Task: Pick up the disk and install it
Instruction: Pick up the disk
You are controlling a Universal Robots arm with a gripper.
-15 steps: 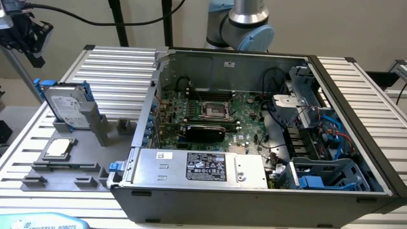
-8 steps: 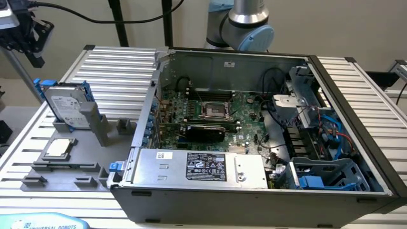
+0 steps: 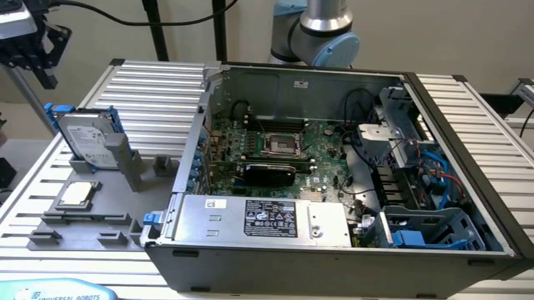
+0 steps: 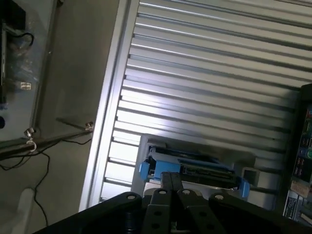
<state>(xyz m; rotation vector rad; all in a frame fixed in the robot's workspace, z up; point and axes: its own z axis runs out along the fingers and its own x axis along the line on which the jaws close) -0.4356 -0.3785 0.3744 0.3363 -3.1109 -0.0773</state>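
Disk [image 3: 86, 139] upright in grey holder [image 3: 125, 164] on slatted surface [image 3: 159, 87], claw [image 4: 170, 176] above it, apart, fingers pressed together, holding nothing, open case [image 3: 334, 270] beside holder

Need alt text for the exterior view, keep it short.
A black gripper hangs above the disk, apart from it; the disk stands upright in a grey holder at the exterior view's left. To the right, an open computer case sits on a slatted table, with its motherboard exposed and a silver power supply along the near edge.
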